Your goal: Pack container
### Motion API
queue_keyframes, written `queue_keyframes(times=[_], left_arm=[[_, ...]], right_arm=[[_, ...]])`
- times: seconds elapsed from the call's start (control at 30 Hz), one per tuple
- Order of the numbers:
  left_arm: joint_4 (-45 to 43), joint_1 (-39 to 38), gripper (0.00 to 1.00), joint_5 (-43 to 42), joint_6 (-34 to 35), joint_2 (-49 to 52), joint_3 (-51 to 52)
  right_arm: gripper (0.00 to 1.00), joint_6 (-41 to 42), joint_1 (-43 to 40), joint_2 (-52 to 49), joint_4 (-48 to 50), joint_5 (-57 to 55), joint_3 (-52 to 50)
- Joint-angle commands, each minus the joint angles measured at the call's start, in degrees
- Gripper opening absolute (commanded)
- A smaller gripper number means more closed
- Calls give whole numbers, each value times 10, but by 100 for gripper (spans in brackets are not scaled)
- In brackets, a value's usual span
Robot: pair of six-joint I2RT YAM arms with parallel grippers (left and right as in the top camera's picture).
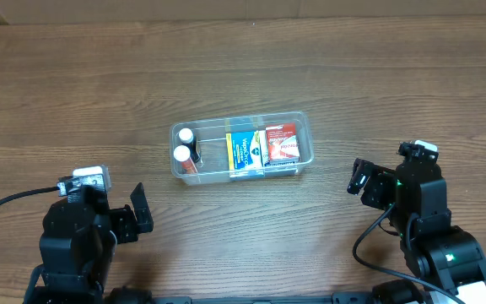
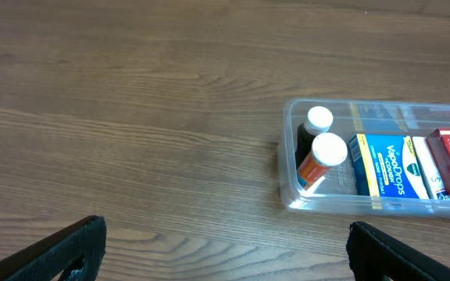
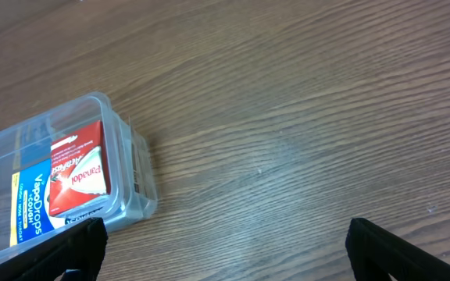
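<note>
In the overhead view the container (image 1: 305, 135) sits mid-worktop (image 1: 243, 67), between the two arms and well apart from both. At its left end are two white-capped bottles (image 1: 183, 153). A blue box (image 1: 245, 150) lies in the middle, and a red box (image 1: 283, 143) is at the right end. The left pincer (image 1: 138, 213) and right pincer (image 1: 359, 179) are both raised by their bases.

In the left wrist view the pincer's fingers are spread wide and grasp nothing. The bottles crowd the tub's near wall, the orange one seemingly tilted. A reach into that end could tip them.

In the right wrist view that pincer is likewise released and empty. The red box fills its corner against the clear wall. The tub looks light, so a grazing finger would likely slide it across the worktop.
</note>
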State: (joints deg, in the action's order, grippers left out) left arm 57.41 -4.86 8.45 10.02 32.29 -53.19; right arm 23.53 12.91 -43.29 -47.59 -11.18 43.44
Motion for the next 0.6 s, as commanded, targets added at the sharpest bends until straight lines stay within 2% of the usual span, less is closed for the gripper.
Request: queue_keyframes(times=[0.0, 0.37, 0.57], left_arm=[[-2, 1, 100, 11, 14, -1, 6], [-2, 1, 100, 11, 14, -1, 6], [-2, 1, 100, 11, 14, -1, 6]], right_arm=[[100, 5, 4, -5, 4, -10, 0], [100, 5, 4, -50, 4, -10, -1], [100, 4, 5, 8, -17, -8, -14]])
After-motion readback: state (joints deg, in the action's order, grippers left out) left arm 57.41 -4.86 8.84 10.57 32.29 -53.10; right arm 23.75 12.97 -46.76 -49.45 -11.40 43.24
